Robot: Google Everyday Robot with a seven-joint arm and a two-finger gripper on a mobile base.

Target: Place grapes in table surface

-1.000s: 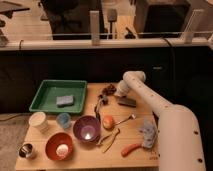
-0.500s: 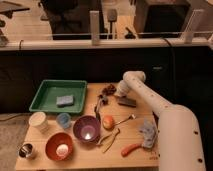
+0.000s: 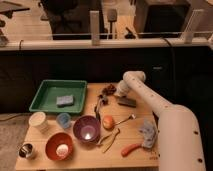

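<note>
The grapes (image 3: 108,90), a small dark reddish cluster, are at the far middle of the light tan table surface (image 3: 135,135). They are just right of the green tray and right at the end of my arm. My gripper (image 3: 112,92) reaches down from the white arm's bend (image 3: 135,78) to the grapes. I cannot tell whether the grapes rest on the wood or hang in the gripper.
The green tray (image 3: 47,102) holds a grey sponge (image 3: 65,100). A dark grey block (image 3: 126,102) lies beside the gripper. In front are an orange fruit (image 3: 108,121), fork (image 3: 127,119), purple bowl (image 3: 86,128), orange bowl (image 3: 59,145), cups (image 3: 38,120), red item (image 3: 131,148) and cloth (image 3: 148,133).
</note>
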